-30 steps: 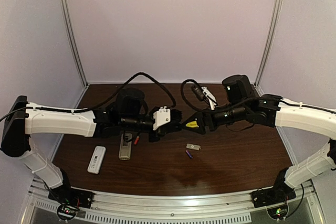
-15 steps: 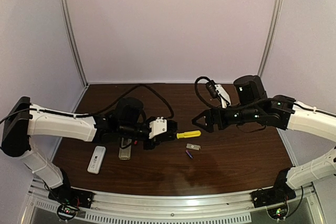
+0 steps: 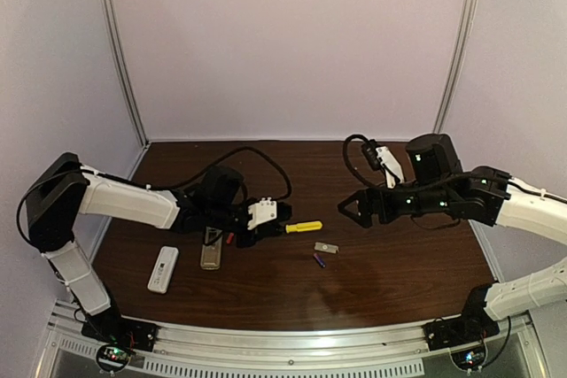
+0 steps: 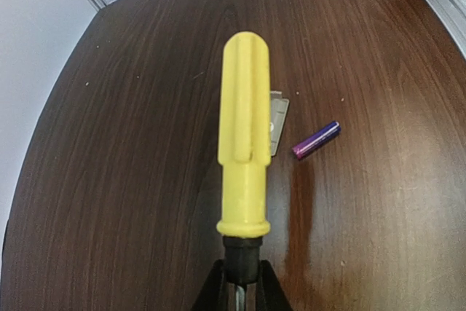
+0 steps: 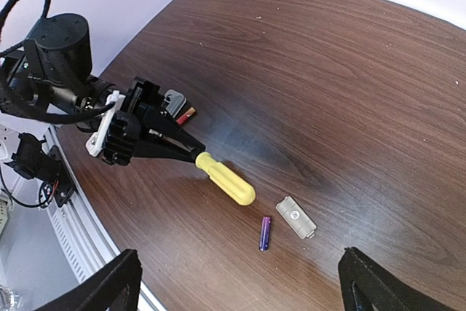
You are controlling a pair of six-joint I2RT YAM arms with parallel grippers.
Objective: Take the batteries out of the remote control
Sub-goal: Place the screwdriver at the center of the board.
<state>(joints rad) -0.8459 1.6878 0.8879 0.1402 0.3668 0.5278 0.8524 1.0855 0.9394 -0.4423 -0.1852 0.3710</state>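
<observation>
Left hand (image 4: 240, 285) is pinching the thin metal neck of the yellow-handled screwdriver (image 4: 244, 143). The fat yellow handle sticks out away from it, toward the middle of the bench (image 3: 399, 281). Right hand (image 3: 352, 212) has its fingers spread wide and holds nothing. It hangs over the bench at the right of the top view. Between the two hands, a bit lower in the top view, lies one purple battery (image 3: 319, 259). It lies flat, and its long side slants from upper left to lower right. It is down and left of the right hand and down and right of the left hand, about as near to one as to the other. The right hand is free, so I think it could pick this battery up more easily. Just above the battery, not touching it, is one small grey cover plate (image 3: 326, 247). One red battery (image 5: 187, 113) lies just beside the right edge of the grey remote (image 3: 211, 254), to the lower left of the left hand, so the left arm is much nearer to those. The grey remote's long side runs up and down in the top view. Its top end is hidden under the left arm, so I cannot tell if more batteries sit inside. I count two batteries in sight, two remotes (the grey one and a white remote (image 3: 163, 269) to its left), one screwdriver and one cover plate.
</observation>
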